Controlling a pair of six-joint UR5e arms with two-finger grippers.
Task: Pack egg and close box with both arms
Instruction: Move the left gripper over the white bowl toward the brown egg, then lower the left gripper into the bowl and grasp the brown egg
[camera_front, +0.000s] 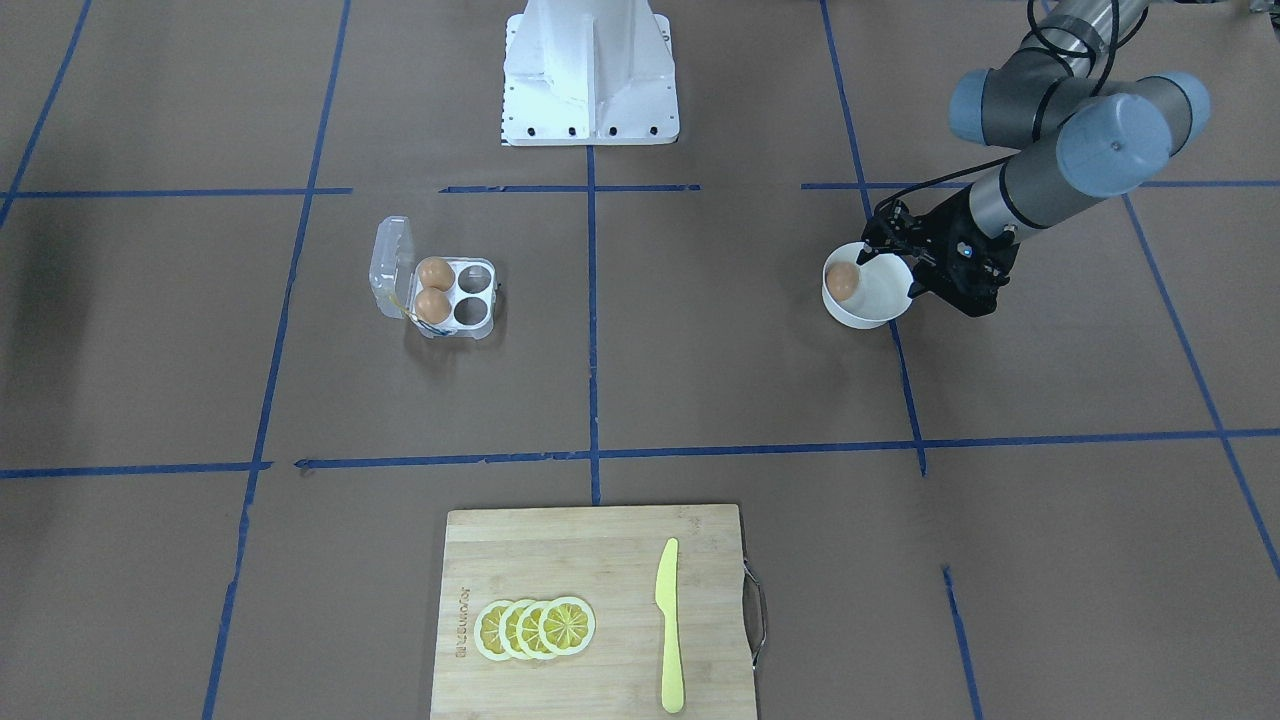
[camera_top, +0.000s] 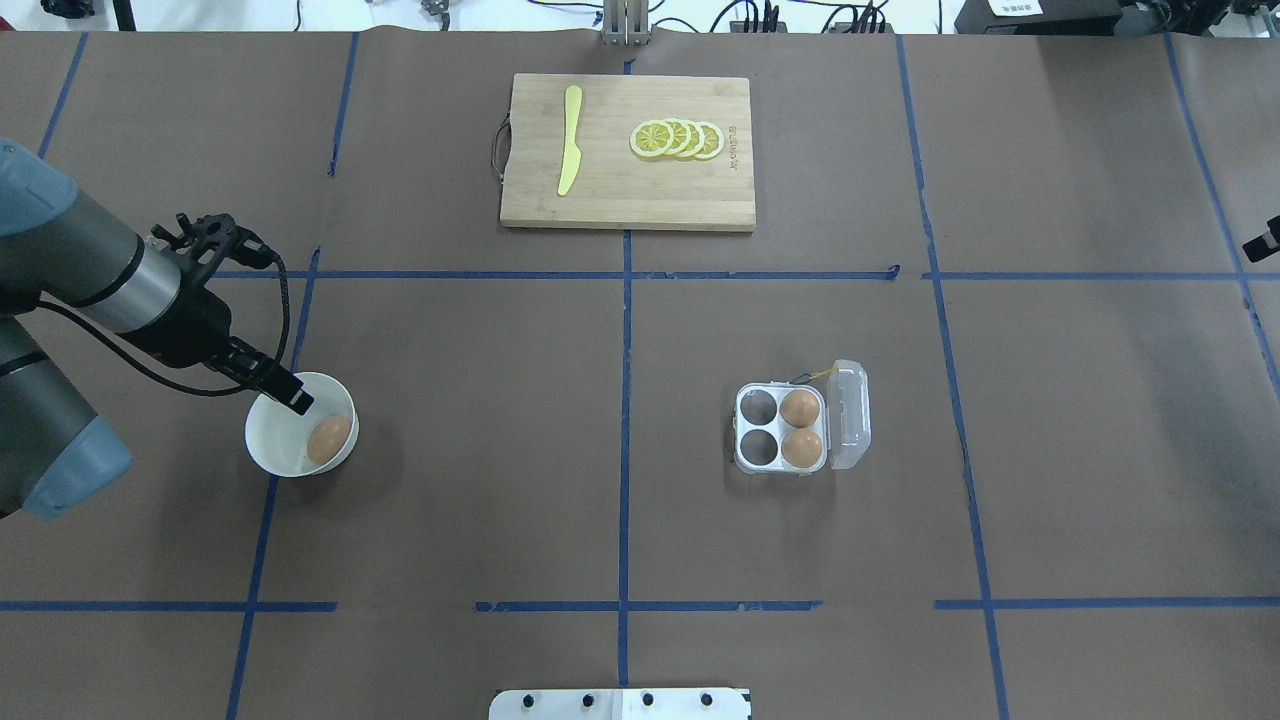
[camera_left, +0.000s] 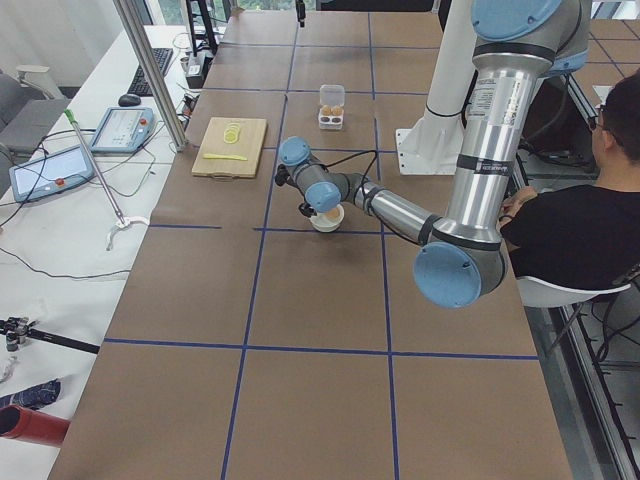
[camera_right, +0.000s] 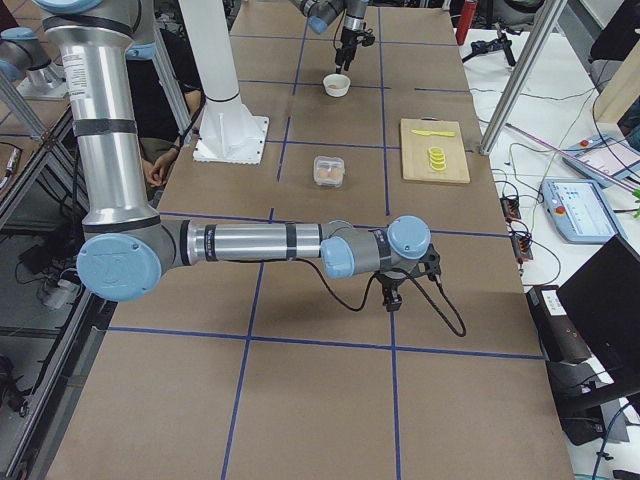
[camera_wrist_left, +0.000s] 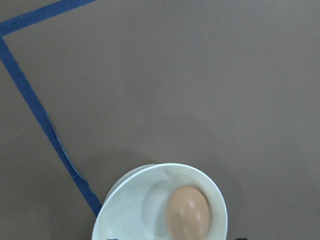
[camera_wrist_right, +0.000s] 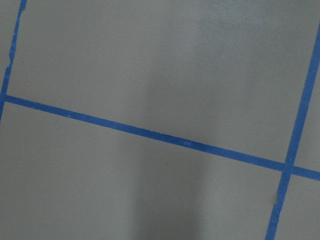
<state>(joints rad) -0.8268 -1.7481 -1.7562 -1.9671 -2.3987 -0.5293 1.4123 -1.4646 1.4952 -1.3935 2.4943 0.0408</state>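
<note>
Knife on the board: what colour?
The knife is yellow; the front-facing view shows it best.

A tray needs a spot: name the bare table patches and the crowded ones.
Bare: the stretch between the white bowl and egg carton, and between cutting board and carton. Crowded: the bowl, with the left tool over it and an egg inside.
</note>
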